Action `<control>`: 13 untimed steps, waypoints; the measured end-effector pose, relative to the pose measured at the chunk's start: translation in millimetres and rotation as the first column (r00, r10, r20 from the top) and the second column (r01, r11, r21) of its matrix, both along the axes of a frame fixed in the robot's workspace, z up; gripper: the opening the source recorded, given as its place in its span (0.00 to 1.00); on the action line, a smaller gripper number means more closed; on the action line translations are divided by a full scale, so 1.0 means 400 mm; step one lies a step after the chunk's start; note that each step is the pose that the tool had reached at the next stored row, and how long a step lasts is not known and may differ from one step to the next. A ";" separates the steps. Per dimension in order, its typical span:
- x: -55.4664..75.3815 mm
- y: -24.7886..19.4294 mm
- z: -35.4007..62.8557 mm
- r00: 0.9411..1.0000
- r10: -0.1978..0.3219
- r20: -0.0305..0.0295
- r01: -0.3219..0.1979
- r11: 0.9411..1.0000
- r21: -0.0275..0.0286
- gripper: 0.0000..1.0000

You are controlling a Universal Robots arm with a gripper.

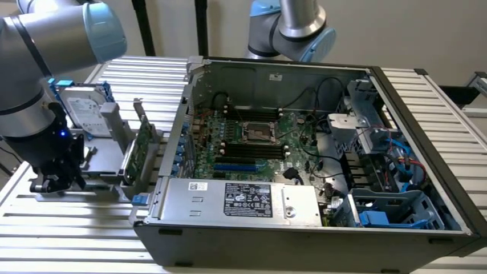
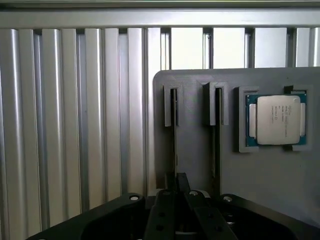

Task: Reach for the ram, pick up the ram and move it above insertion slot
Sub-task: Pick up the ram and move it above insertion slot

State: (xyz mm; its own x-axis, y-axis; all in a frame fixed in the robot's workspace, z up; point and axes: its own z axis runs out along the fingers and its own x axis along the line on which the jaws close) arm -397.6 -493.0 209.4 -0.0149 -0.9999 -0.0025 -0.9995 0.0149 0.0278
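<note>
In the exterior view, the black two-fingered gripper (image 1: 52,181) hangs low over the grey moulded plastic holder (image 1: 102,165) on the ribbed aluminium table (image 1: 76,228), at the exterior view's left. It is beside the silver hard drive (image 1: 84,111) and the upright green expansion card (image 1: 137,155). The open grey computer case (image 1: 304,245) sits to the exterior view's right, with its black memory slots (image 1: 255,150) well apart from the gripper.

In the wrist view, the ram (image 2: 173,132), a long thin stick seen edge-on, stands in a narrow groove of the holder (image 2: 270,185). This is the groove farther from the square silver processor (image 2: 277,120). The gripper (image 2: 181,189) sits right over that groove, and it is shut.

The grasp will likely go best with the gripper centred on the stick's edge and square to the groove. The lift should probably be straight along the groove, since any tilt could bind the ram against the walls.
</note>
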 end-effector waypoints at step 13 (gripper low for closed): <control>0.009 0.000 0.144 1.000 0.000 -0.001 0.000 1.000 0.000 0.13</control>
